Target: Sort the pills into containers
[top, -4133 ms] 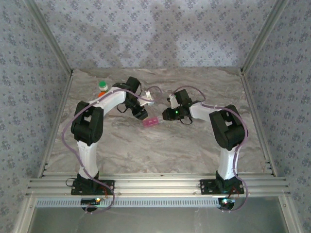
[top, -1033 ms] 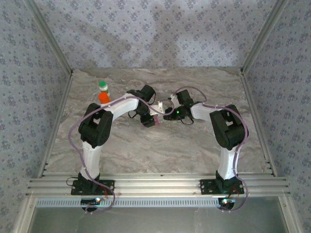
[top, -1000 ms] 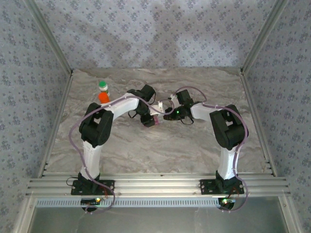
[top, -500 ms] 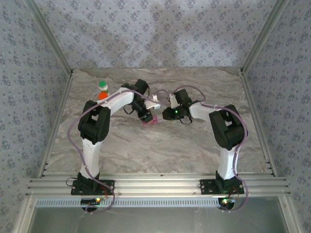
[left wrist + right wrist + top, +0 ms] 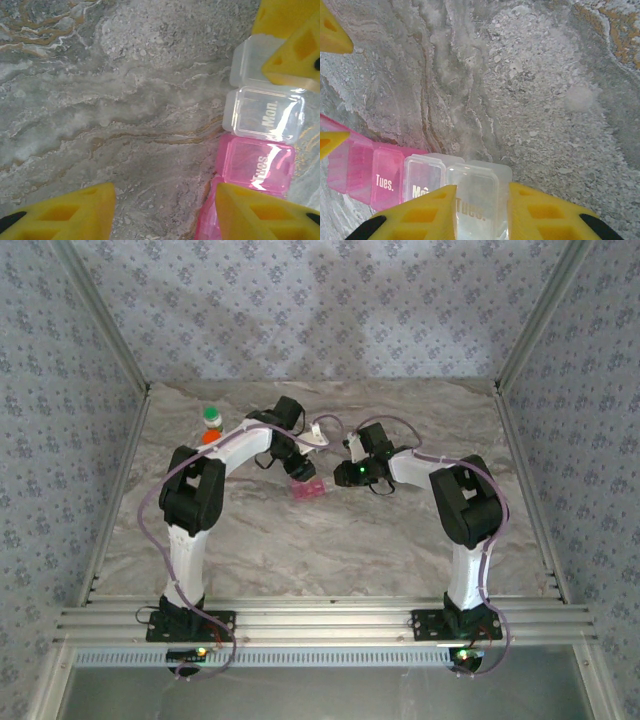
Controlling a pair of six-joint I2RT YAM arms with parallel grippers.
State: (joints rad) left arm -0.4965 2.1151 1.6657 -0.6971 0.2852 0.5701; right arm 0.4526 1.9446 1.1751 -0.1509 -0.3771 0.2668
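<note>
**A:** Where do we stand on the sorting?

**B:** Barely begun, we judge. The flat, strip-shaped clear-and-pink plastic pill box (image 5: 257, 160) lies on the grey marbled counter (image 5: 400, 540), about mid-counter between our 2 arms. The lids we can read, "Mon." and "Tues.", look shut. The clear compartments look empty through their lids.

**A:** And the grippers?

**B:** Our right gripper (image 5: 481, 200) has its 2 yellow fingers pressed on either side of the clear end compartment, so we take it as clamped on the pill box. Our left gripper (image 5: 164, 200) is spread wide and holds nothing. 1 of its fingers sits over the pink end, though we cannot tell whether it touches.

**A:** The pills themselves?

**B:** Probably in the small white bottle with a green cap (image 5: 211, 430), upright and capped, well apart toward the far left of the counter. We cannot see inside it.

**A:** So what is left?

**B:** Nearly everything: opening a lid, opening the bottle, and moving pills across.
</note>
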